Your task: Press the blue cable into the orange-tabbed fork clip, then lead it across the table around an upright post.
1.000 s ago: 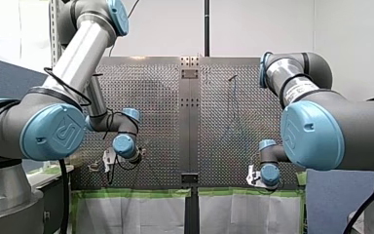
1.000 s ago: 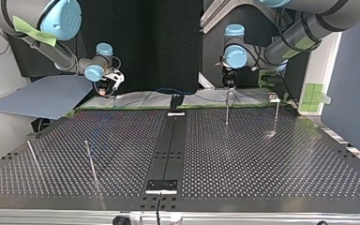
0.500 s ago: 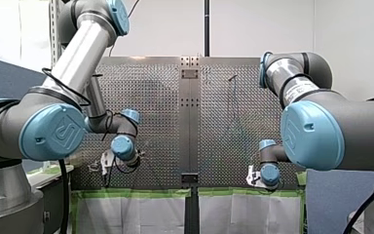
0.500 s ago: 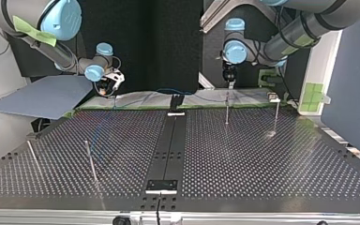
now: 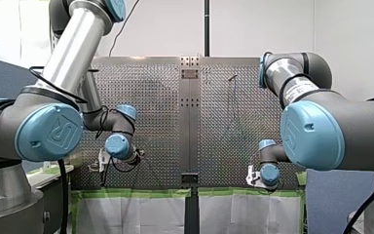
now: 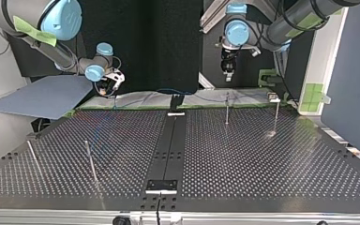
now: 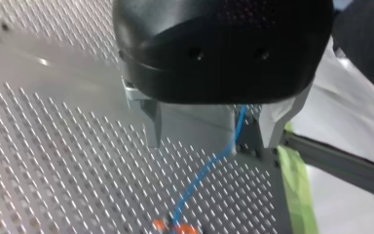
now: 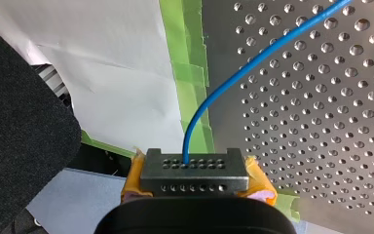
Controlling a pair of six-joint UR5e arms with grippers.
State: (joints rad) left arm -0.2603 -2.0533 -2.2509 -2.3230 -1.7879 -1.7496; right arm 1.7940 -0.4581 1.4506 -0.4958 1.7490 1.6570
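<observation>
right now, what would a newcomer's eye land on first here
The thin blue cable: in the right wrist view it arcs from my right pincer, shut on it between yellow pads, over the perforated metal table. In the left wrist view my left pincer hangs open, the cable passing one metal finger down to the small orange-tabbed fork clip.

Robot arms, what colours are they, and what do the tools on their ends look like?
Both arms are silver-grey tubes with light-blue joint caps. My left arm has black cables looped around it; my right arm a white label and green tape. The left tool is black with metal fingers. The right tool is dark, dotted with holes, with yellow pads.
</observation>
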